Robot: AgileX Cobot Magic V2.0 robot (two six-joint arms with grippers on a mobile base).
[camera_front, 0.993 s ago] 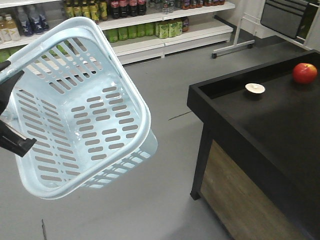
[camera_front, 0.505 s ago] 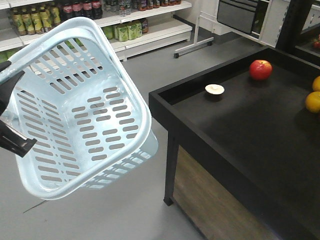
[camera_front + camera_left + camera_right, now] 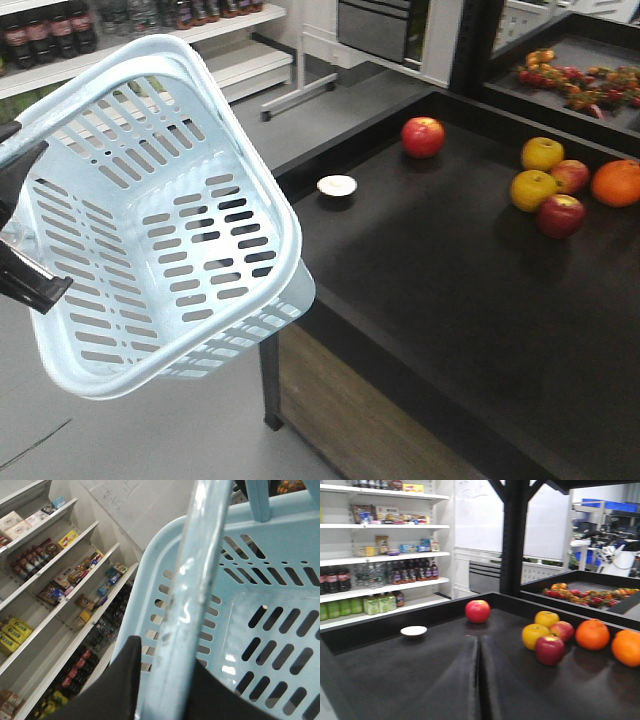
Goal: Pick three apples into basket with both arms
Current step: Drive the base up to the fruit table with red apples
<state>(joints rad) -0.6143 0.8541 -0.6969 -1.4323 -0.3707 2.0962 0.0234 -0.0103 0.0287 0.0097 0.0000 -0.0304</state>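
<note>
Over by the black display table (image 3: 430, 310), the left gripper (image 3: 162, 690) clamps the basket (image 3: 160, 210) handle, basket tilted beside the table edge. The right gripper (image 3: 480, 680) is pinched together, empty. I'd open it wide, then drop onto the dark-red apple (image 3: 560, 215), clear of the yellow apples (image 3: 533, 190).

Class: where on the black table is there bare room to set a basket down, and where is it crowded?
The near half of the table, in front of the white dish and lone red apple, is bare. Crowded: far right, where a dark-red apple, yellow apples and an orange cluster.
</note>
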